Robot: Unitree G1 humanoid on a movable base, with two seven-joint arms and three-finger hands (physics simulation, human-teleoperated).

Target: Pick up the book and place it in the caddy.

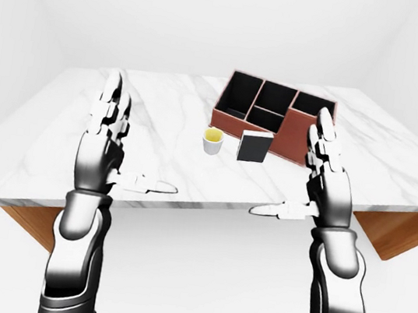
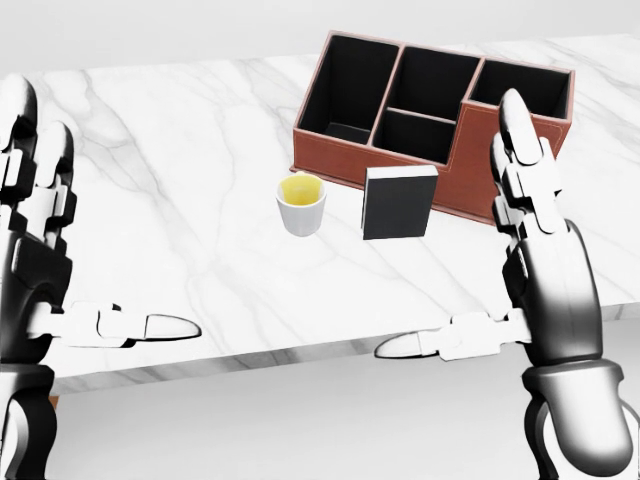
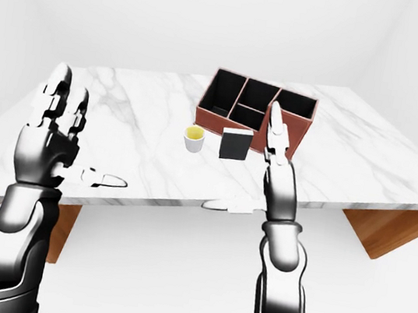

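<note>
- Two robot hands are held spread and empty near the worktop (image 2: 180, 130) edge: left robot hand (image 2: 40, 250), right robot hand (image 2: 545, 270).
- Book (image 2: 398, 202) is seen upright beside the caddy (image 2: 510, 165); cup (image 2: 301, 204) stands left of it.

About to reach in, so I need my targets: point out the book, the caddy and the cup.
book (image 2: 399, 208): head view, middle of its dark cover.
caddy (image 2: 508, 165): head view, its tall brown wall at the right.
cup (image 2: 301, 216): head view, white side under the yellow rim.
</note>
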